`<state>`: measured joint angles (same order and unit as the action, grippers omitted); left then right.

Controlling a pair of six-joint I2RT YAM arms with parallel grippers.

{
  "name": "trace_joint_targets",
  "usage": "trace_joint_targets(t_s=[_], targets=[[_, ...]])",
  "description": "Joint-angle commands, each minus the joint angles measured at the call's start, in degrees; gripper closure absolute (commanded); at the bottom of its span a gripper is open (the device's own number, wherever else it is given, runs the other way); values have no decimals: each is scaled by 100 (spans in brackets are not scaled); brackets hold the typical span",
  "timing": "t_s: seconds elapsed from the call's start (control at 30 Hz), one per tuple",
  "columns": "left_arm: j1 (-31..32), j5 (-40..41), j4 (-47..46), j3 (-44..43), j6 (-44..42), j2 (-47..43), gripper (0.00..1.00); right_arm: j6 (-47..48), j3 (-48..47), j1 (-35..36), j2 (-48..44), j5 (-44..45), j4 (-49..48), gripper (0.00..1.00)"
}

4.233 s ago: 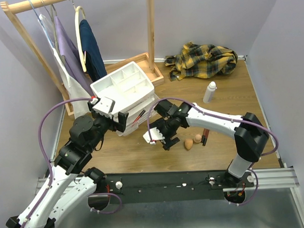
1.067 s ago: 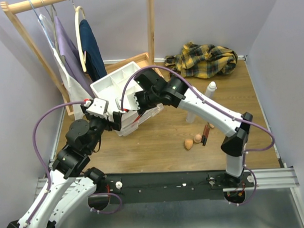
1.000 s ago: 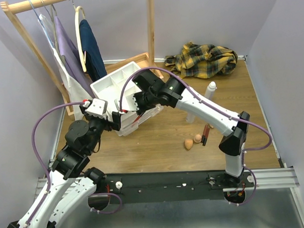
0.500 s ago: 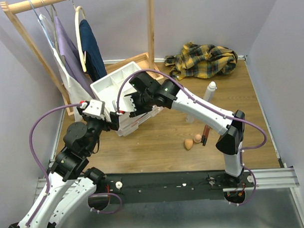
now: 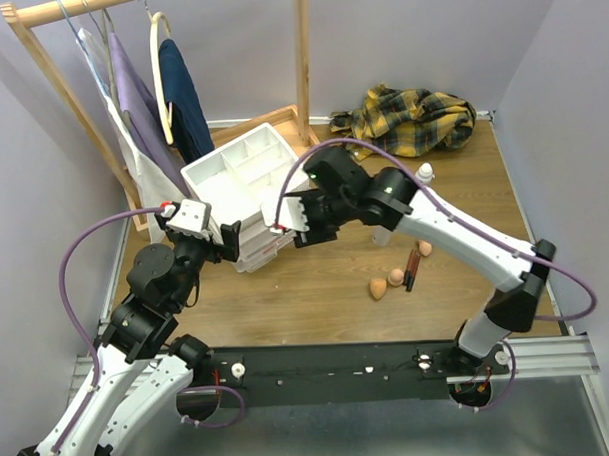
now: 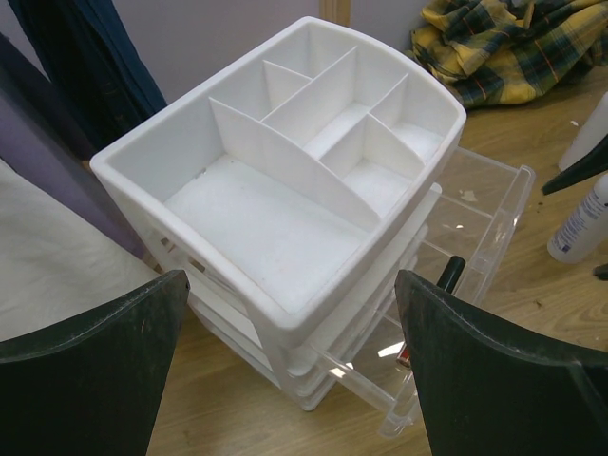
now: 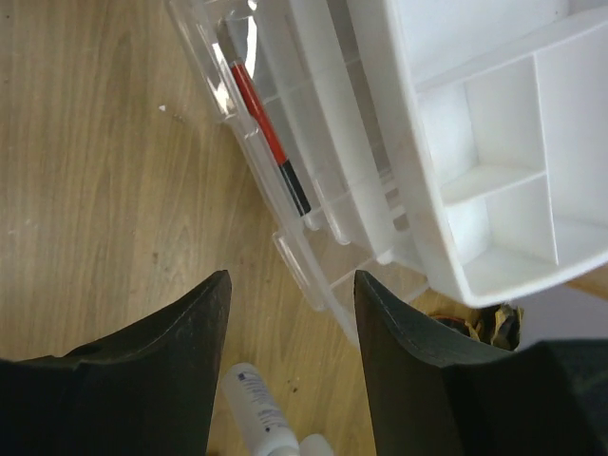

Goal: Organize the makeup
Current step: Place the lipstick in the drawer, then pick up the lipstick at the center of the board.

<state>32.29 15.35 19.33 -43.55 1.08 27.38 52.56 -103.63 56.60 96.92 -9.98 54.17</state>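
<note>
A red and black stick point(image 7: 269, 142) lies in an open clear drawer of the white drawer unit point(image 5: 244, 170); its black cap point(image 6: 450, 272) also shows in the left wrist view. My right gripper point(image 5: 287, 227) point(image 7: 290, 285) hangs open and empty just right of the drawers, above the floor and a standing white bottle point(image 7: 258, 410) point(image 6: 581, 224). A second bottle point(image 5: 422, 174) stands behind my right arm. Three peach sponges point(image 5: 378, 288) and dark sticks point(image 5: 413, 265) lie on the floor. My left gripper point(image 5: 230, 241) point(image 6: 290, 285) is wide open, above the unit's near corner.
A yellow plaid cloth point(image 5: 409, 119) is heaped at the back right. A wooden clothes rack point(image 5: 302, 63) with hanging garments point(image 5: 183, 97) stands behind the drawer unit. One clear drawer sticks out toward the right arm.
My right gripper was shut at the drawers a second ago; it has opened and drawn back to the right. The left arm has barely moved.
</note>
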Motion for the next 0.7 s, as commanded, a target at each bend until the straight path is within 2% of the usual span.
trace_joint_targets(t_s=[0.0, 0.1, 0.23, 0.37, 0.6, 0.67], targets=[[-48, -191, -105, 22, 24, -4, 1, -18, 676, -569, -674, -600, 5, 37], [-48, -173, -88, 31, 15, -13, 1, 35, 985, -1246, -1122, -1118, -90, 37], [-65, -182, -114, 40, 15, -4, 1, 114, 2010, -2002, -1834, -1506, -433, 32], [-83, -252, -123, 31, 24, 40, 1, 158, 2837, -2521, -2466, -1560, -706, 27], [-92, -314, -123, 31, 32, 31, 1, 263, 3708, -3891, -2635, -2025, -663, 27], [-83, -340, -123, 31, 41, 22, 1, 334, 3833, -4077, -2644, -2183, -619, 27]])
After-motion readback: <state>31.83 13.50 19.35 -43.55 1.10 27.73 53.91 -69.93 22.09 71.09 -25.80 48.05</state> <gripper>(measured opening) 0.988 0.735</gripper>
